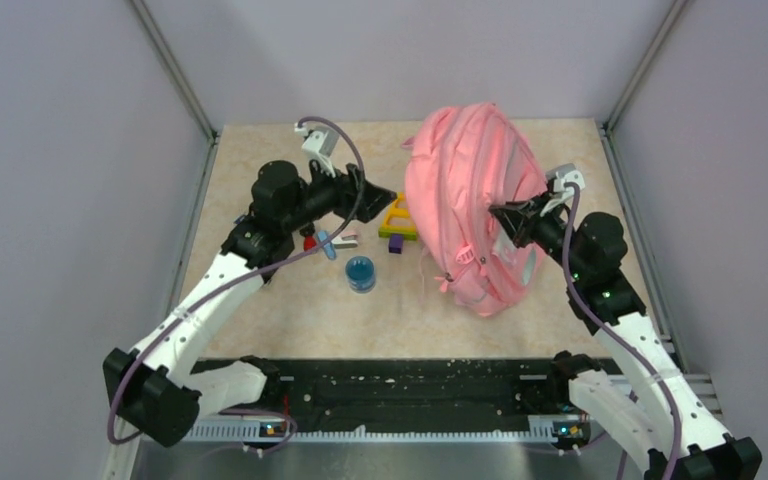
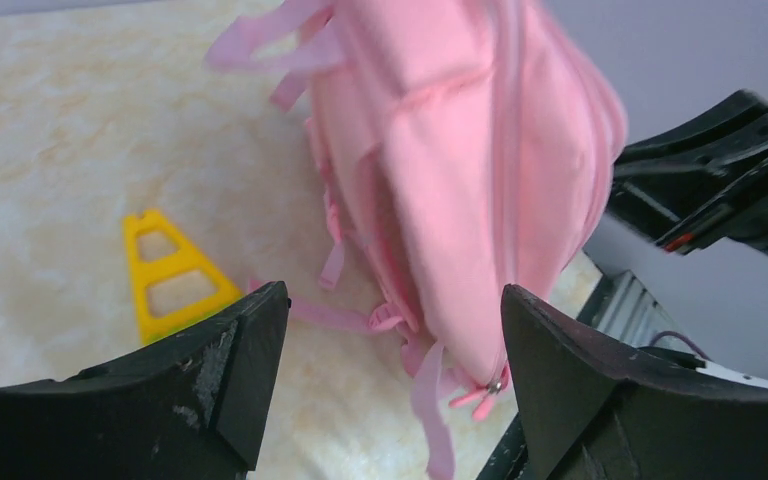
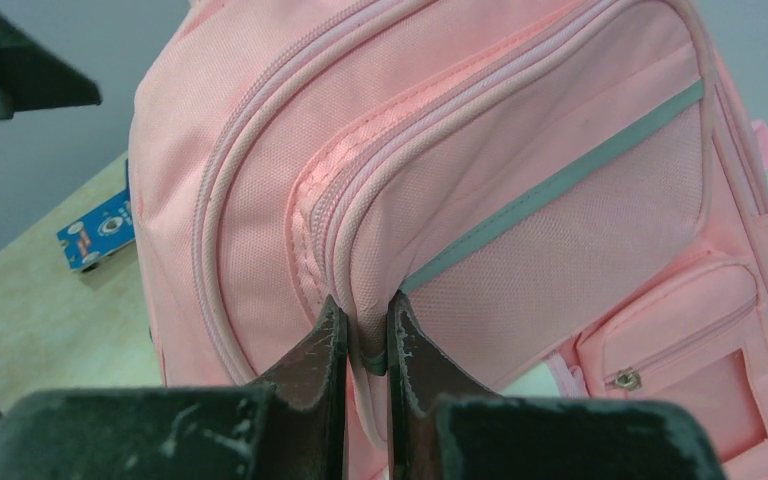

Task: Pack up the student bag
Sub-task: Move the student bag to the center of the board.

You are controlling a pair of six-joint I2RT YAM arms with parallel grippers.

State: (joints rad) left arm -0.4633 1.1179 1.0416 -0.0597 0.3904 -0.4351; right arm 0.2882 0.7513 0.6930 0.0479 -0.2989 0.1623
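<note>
The big pink bag (image 1: 465, 200) sits on the right side of the table (image 1: 290, 300), toward the back wall, and it bulges up high. The right pincer (image 1: 505, 215) comes at it from the right. Its two fingers are pressed almost together on a fold of cloth at the edge of the front pocket, just under the grey-green strip (image 3: 560, 185), so it is pinching the bag. A small zip pull (image 3: 622, 380) shows on the little pocket low down.

The left pincer (image 1: 375, 195) is on the other side of the bag, close by but not touching it, and its fingers (image 2: 230, 370) are spread wide apart. Below it lies a yellow frame (image 1: 397, 215) with rungs like a ladder, close to the bag's pink straps (image 2: 335, 265). A small purple block (image 1: 396, 245) lies just beside the yellow frame. A round blue pot (image 1: 360, 272) stands a bit nearer to the arms, apart from the bag. From the right wrist I can also see a flat blue card (image 3: 98, 235) on the table past the bag
</note>
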